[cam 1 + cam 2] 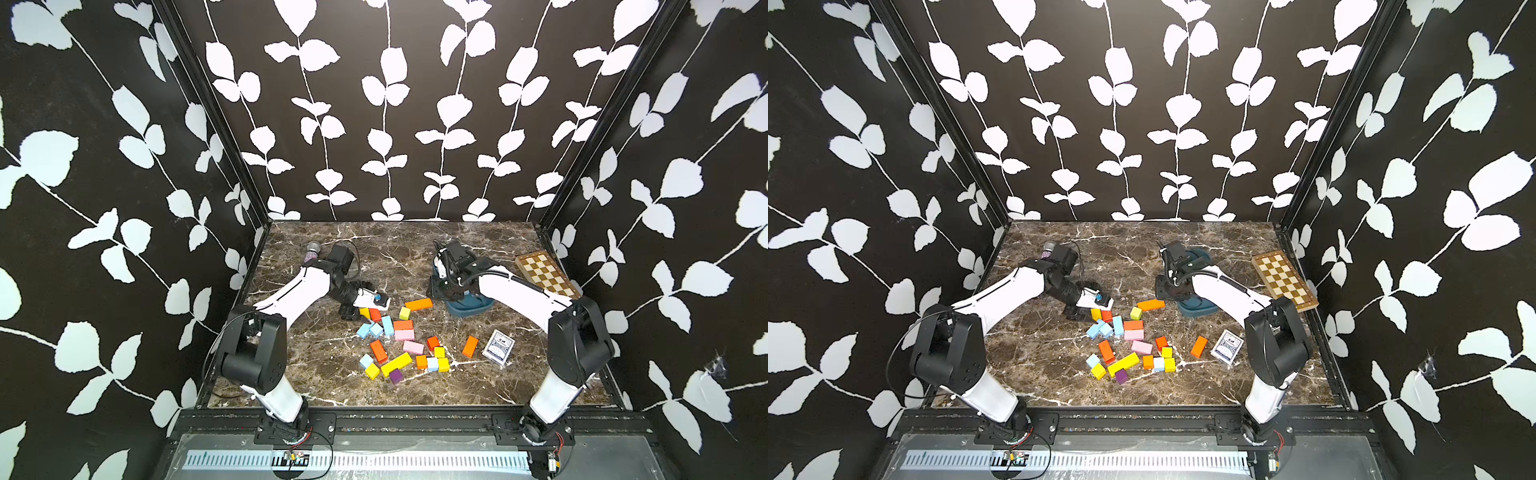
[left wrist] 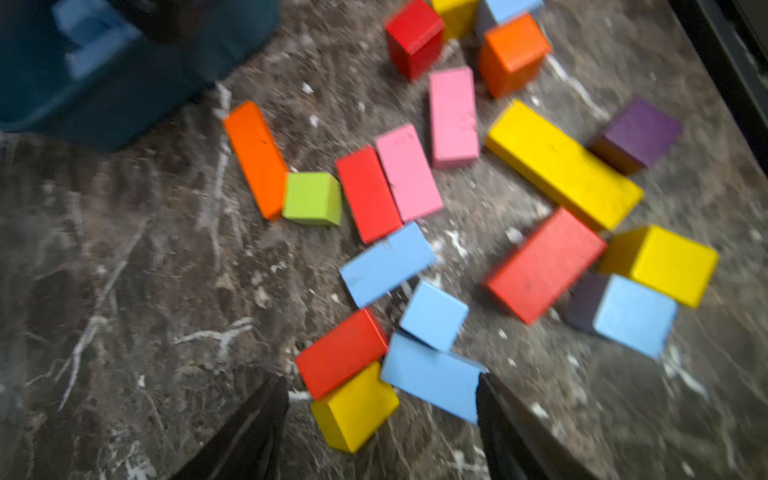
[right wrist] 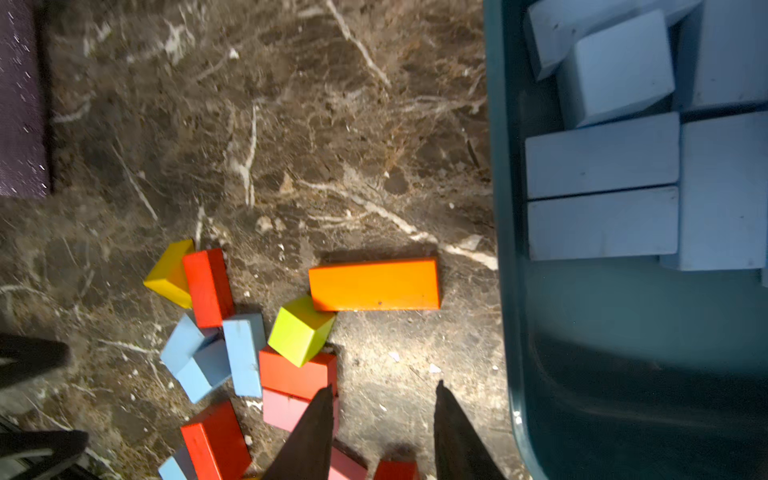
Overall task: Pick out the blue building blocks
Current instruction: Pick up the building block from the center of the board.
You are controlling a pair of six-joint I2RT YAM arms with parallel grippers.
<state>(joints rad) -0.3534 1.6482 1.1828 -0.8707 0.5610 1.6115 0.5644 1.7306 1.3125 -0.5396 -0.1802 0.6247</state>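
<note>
Several blue building blocks lie loose among the mixed pile at mid-table, also seen in a top view. More blue building blocks rest inside the dark teal tray, which shows in both top views. My left gripper stands open low over the pile's far-left end. A yellow block, a red block and a blue bar lie between its fingers. My right gripper is open over the pile's edge beside the tray, holding nothing.
Orange, red, yellow, pink, green and purple blocks are mixed in with the blue ones. A chessboard lies at the far right, a card deck at the near right, and a microphone behind the left arm.
</note>
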